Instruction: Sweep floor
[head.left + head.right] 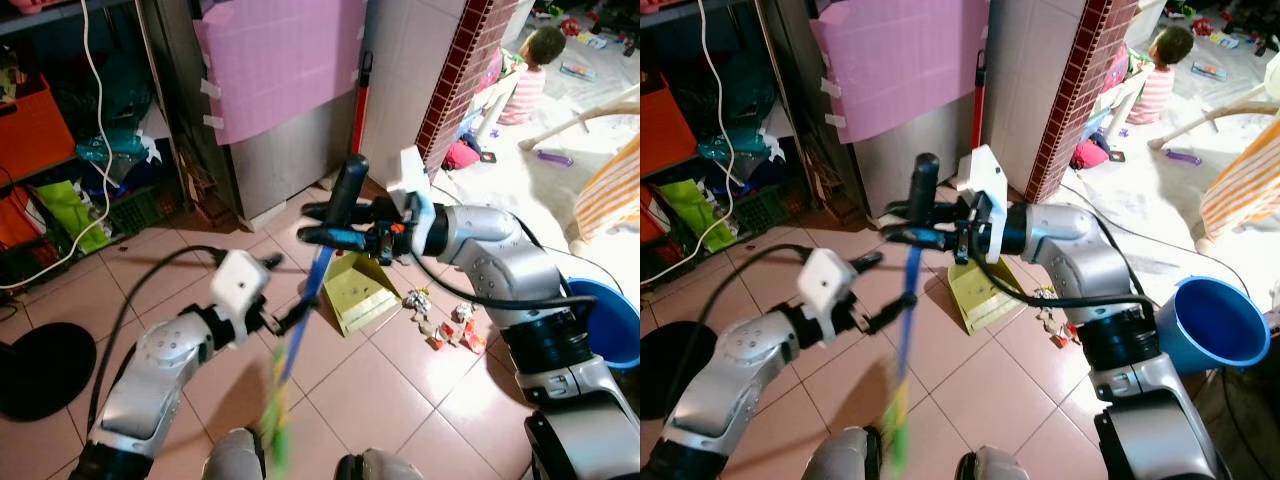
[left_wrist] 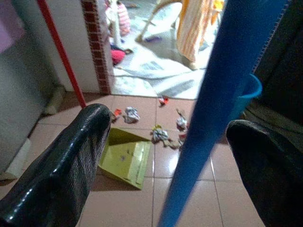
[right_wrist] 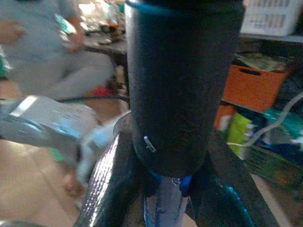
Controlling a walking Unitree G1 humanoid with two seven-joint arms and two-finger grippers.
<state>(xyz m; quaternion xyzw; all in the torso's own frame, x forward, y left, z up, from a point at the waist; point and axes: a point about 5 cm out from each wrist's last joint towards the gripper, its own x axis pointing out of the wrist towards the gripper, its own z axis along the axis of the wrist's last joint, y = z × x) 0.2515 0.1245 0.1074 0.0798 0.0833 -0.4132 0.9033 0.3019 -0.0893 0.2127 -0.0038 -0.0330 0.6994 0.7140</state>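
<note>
1. Standing over the tiled floor, the robot holds a blue broom upright between its arms in the left eye view. The right gripper has its jaws clamped on the shaft just under the black handle cap. The left gripper sits lower on the same shaft, and the green bristles blur near the robot's feet. A yellow dustpan lies on the tiles just past the broom, with scraps of litter near it on the robot's right.

2. Looking through the right eye view, the same scene shows a blue bucket beside the robot's right arm. A red-handled stick leans by a grey cabinet with a pink sheet taped on it. A brick pillar stands further right, and a person sits on the floor beyond it.

3. Peering along the left wrist view, the blue shaft runs between the two black fingers; the jaws stand apart around it, and I cannot tell whether they touch it. Dustpan and litter lie on the tiles beyond.

4. Closing in, the right wrist view shows the black cap right in front of the lens, with the jaws pinched on the blue shaft just beneath it. An orange crate sits on shelving behind, and a seated person blurs in the background.
</note>
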